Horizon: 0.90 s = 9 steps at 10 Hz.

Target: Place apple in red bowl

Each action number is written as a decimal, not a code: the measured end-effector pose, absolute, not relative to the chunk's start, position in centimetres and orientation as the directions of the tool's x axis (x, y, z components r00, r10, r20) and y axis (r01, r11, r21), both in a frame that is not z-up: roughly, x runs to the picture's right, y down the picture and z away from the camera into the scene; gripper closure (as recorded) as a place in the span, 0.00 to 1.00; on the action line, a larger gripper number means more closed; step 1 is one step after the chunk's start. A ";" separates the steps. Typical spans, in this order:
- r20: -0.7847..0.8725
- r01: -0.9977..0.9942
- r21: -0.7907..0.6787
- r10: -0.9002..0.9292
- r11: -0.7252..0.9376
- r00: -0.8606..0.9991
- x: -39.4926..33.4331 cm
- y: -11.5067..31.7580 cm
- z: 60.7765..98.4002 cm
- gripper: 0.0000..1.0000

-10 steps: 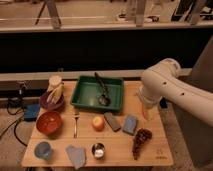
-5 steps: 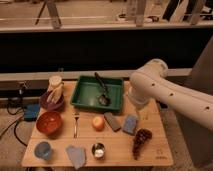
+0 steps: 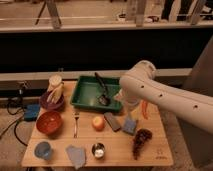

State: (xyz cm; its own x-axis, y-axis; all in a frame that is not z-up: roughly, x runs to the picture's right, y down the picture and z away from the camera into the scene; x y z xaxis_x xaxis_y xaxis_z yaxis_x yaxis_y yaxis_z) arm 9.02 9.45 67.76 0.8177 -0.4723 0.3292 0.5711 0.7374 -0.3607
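The apple [image 3: 98, 122], small and orange-yellow, lies on the wooden table near the middle, just in front of the green tray. The red bowl [image 3: 49, 122] sits at the left of the table, empty, about a bowl's width left of the apple. My gripper [image 3: 128, 109] hangs from the white arm that reaches in from the right. It is above the tray's right front corner, to the right of and behind the apple, with nothing seen in it.
A green tray [image 3: 84, 96] holds a black ladle [image 3: 102, 92]. A purple bowl with bananas [image 3: 54, 97] stands behind the red bowl. A fork [image 3: 76, 122], grey block [image 3: 112, 121], blue sponge [image 3: 130, 126], grape bunch [image 3: 141, 140], chili [image 3: 145, 109], blue cup [image 3: 43, 150] and metal cup [image 3: 98, 150] lie around.
The white arm has swung left from the table's right edge towards the middle, bringing the gripper closer to the apple. The objects on the table have not moved.
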 end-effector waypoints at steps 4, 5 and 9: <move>0.378 0.624 -0.328 -0.507 0.709 0.775 5.1 9.9 68.2 0.20; 0.388 0.636 -0.318 -0.515 0.703 0.764 4.8 10.0 68.3 0.20; 0.424 0.678 -0.285 -0.545 0.678 0.723 2.5 10.3 68.8 0.20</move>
